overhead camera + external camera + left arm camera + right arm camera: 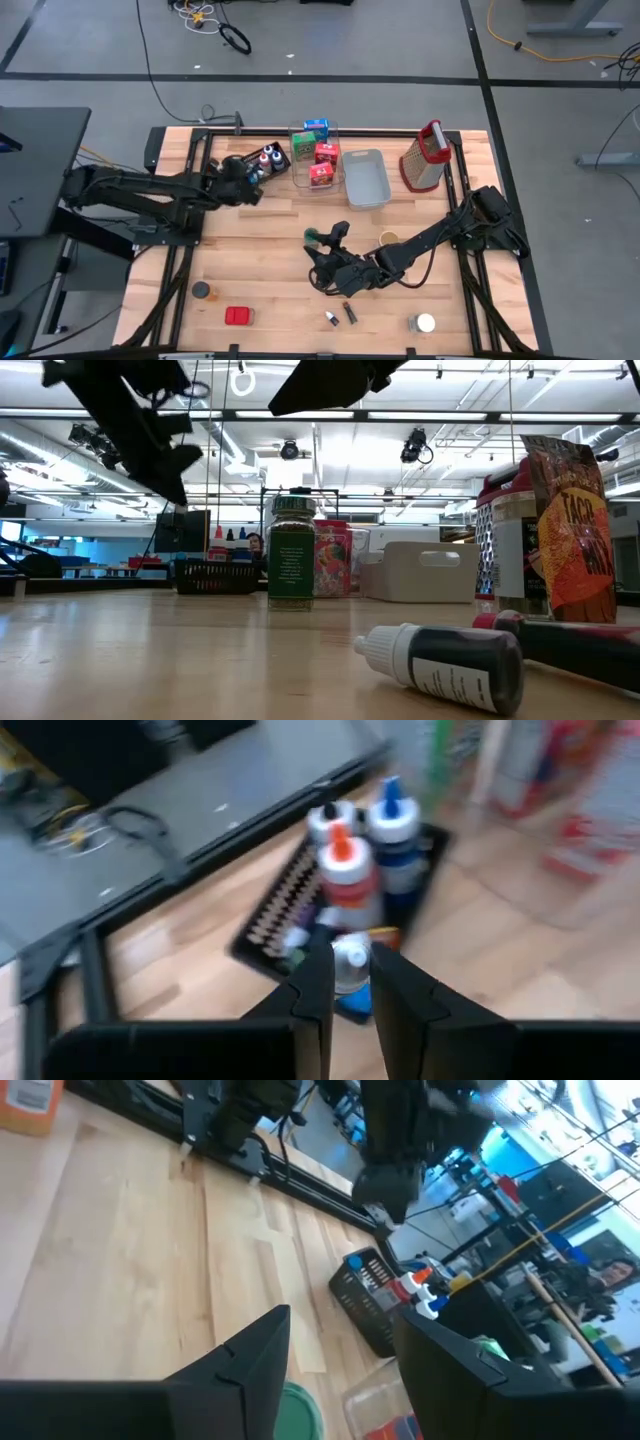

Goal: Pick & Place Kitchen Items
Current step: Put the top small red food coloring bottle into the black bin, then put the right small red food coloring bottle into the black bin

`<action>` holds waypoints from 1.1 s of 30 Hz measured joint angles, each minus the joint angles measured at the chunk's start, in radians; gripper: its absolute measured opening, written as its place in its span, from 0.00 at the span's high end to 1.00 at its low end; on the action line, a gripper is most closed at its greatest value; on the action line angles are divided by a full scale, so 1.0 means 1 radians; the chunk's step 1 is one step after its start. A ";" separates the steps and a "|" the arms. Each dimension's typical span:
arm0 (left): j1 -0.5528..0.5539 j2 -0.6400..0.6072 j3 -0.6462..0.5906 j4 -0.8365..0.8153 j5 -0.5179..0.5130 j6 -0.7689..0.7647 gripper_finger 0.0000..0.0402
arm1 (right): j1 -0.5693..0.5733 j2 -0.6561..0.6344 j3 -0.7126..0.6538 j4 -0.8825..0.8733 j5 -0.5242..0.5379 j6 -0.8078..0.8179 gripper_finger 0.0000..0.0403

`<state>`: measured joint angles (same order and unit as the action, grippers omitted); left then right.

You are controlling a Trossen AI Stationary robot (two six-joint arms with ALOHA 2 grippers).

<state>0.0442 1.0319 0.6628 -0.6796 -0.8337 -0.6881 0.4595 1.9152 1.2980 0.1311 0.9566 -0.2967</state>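
While right gripper (322, 252) hovered well above green-capped jar (313, 237) with fingers open, you needed squarer centring before closing; left gripper (252, 170) was moving, slightly open, empty, over black basket (236, 160).

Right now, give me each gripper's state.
Left gripper: slightly open, empty, above the black tray.
Right gripper: open, empty, by the green-lidded jar.

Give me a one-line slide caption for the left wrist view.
Left end effector, slightly open, moves over coloured-cap bottles standing in the black tray.
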 joint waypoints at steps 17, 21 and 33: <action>0.254 0.282 0.000 0.189 0.042 0.097 0.83 | 0.000 0.000 0.000 -0.015 -0.006 -0.006 0.53; 0.262 0.331 0.000 0.221 0.041 0.147 0.81 | 0.000 0.000 0.000 -0.017 -0.006 -0.003 0.53; 0.244 0.293 0.000 0.160 0.046 0.153 0.62 | -0.003 0.001 0.000 -0.020 -0.006 0.052 0.53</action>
<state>0.2885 1.3249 0.6624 -0.5201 -0.7877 -0.5347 0.4568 1.9160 1.2976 0.1108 0.9501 -0.2448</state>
